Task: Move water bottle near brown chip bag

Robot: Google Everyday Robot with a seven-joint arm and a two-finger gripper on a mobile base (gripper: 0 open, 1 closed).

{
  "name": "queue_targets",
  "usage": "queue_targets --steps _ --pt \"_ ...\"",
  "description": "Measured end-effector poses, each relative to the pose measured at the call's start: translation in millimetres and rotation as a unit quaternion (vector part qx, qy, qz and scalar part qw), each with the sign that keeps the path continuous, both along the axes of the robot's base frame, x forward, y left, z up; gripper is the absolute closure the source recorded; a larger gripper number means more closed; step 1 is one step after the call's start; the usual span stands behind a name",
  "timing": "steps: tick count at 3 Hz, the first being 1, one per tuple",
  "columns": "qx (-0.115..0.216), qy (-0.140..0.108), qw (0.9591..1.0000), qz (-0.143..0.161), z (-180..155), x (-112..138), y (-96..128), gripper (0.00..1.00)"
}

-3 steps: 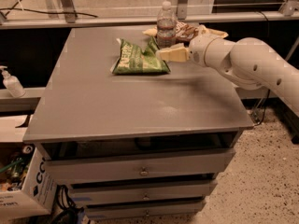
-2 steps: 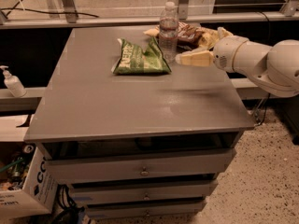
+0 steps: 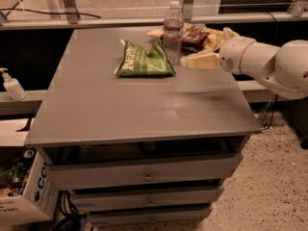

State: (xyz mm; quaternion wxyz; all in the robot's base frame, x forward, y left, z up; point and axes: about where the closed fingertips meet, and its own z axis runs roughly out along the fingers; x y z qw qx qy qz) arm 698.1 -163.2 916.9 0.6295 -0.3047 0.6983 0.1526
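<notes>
The water bottle [image 3: 172, 30] stands upright at the back of the grey table [image 3: 120, 109], with its white cap on. The brown chip bag [image 3: 192, 32] lies just behind it to the right, close to the bottle. My gripper [image 3: 185, 60] points left, low over the table, just right of the bottle's base and in front of the brown bag. It holds nothing that I can see. The white arm [image 3: 269, 64] reaches in from the right.
A green chip bag [image 3: 144, 59] lies left of the bottle. Pale yellow bags [image 3: 156, 32] lie at the back edge. A small white pump bottle [image 3: 12, 85] stands on the left ledge. A cardboard box [image 3: 24, 196] sits on the floor at left. Drawers [image 3: 144, 174] are below.
My gripper and arm have drawn back to the right, away from the green bag and the bottle. The bottle stays upright in the same spot.
</notes>
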Motion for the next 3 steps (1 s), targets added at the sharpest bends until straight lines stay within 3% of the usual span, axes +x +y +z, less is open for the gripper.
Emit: queue_targets --steps 2,3 --pt "-0.054 -0.013 0.9982 -0.024 14 -7 -61 0.0" --pt "-0.055 -0.013 0.9981 -0.024 15 -6 -63 0.0"
